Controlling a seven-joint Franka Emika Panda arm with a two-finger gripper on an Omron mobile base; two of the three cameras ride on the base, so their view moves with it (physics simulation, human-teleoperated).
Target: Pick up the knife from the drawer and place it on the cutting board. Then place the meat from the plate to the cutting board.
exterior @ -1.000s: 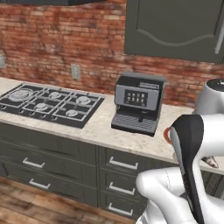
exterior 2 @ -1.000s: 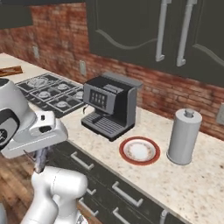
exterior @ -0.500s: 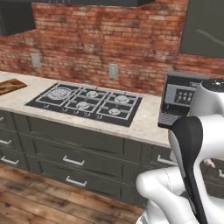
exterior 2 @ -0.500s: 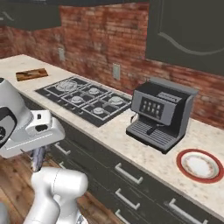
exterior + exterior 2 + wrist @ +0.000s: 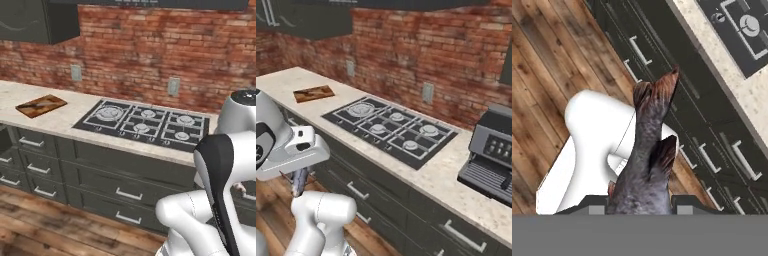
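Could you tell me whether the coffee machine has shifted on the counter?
No: the coffee machine stays just right of the hob; the base drove left.

Grey fish-like meat (image 5: 647, 155), seemingly in end effector (image 5: 639, 207)

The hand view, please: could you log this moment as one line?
gripper: shut on meat | cutting board: on counter, left of stove | phase: carrying

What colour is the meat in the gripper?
Mottled grey-brown meat, reddish-brown at its tail end; the hand view shows it best.
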